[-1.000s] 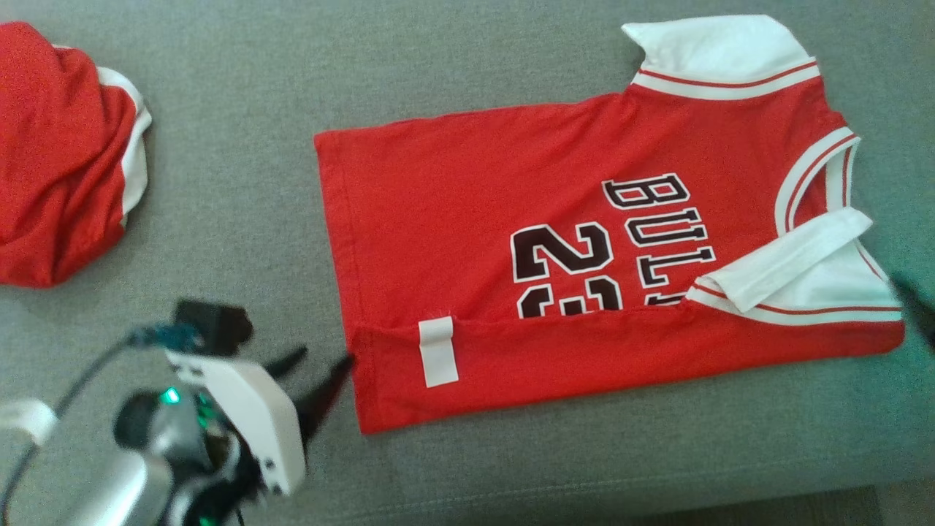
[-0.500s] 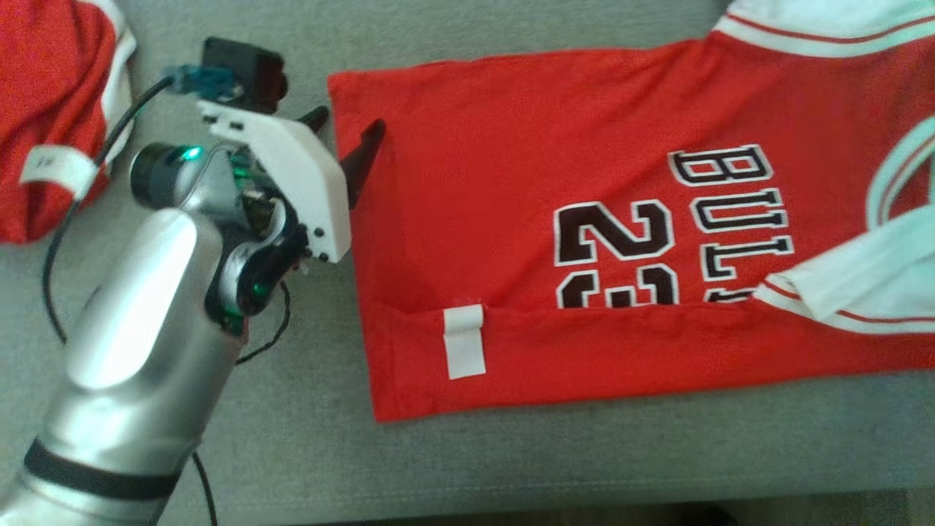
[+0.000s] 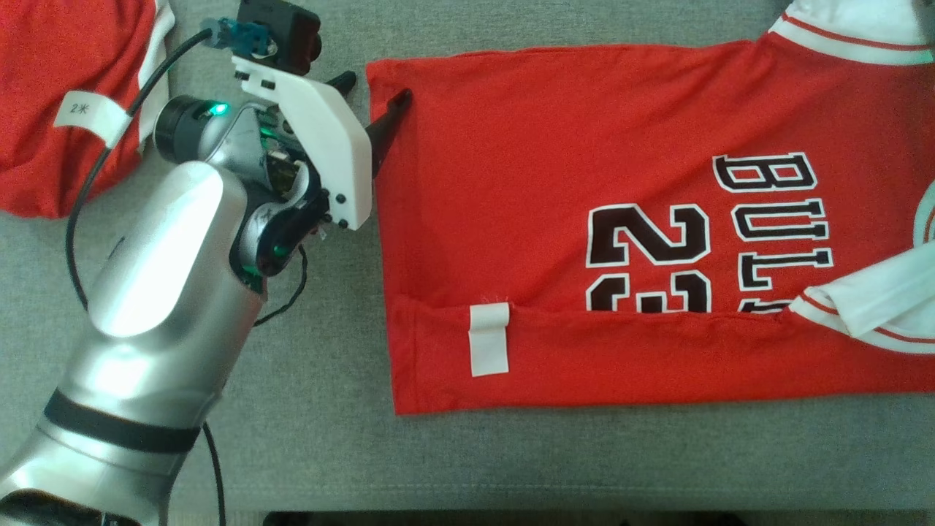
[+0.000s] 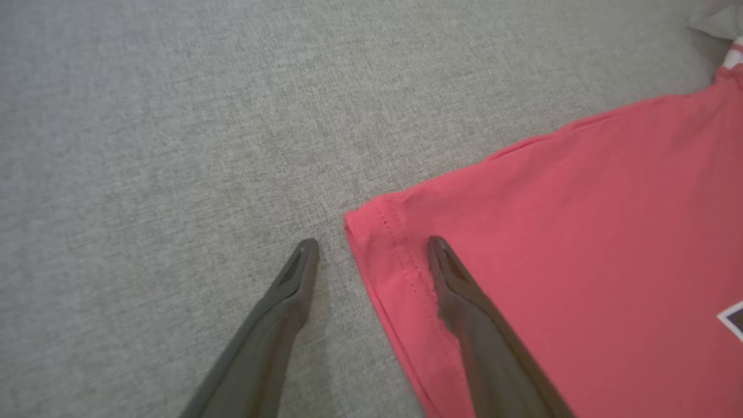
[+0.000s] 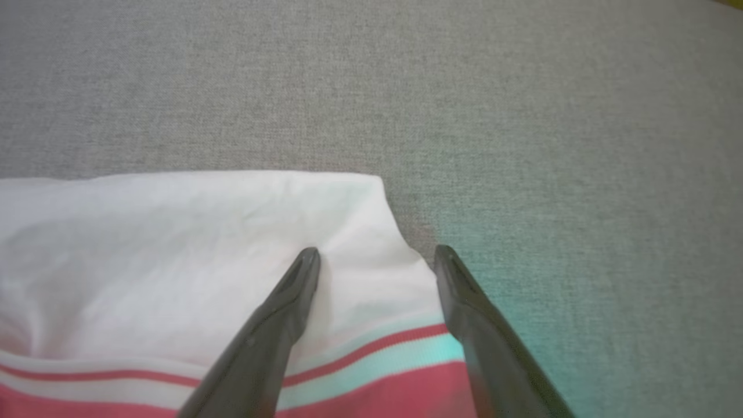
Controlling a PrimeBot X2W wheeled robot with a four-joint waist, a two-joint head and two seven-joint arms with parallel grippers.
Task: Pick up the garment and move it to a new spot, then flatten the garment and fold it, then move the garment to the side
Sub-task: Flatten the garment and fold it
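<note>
**Q:** Left gripper (image 4: 371,242)?
**A:** Jaws spread, nothing pinched. The hem corner of the red garment (image 4: 580,244) lies between them, one finger over cloth, the other over the grey surface (image 4: 145,145).
**Q:** Right gripper (image 5: 377,251)?
**A:** Jaws spread. The white sleeve (image 5: 174,244) corner lies between them.

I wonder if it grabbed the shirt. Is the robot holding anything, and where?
Nothing yet. The left gripper is open astride the jersey's hem corner; the right gripper, open over its white sleeve.
</note>
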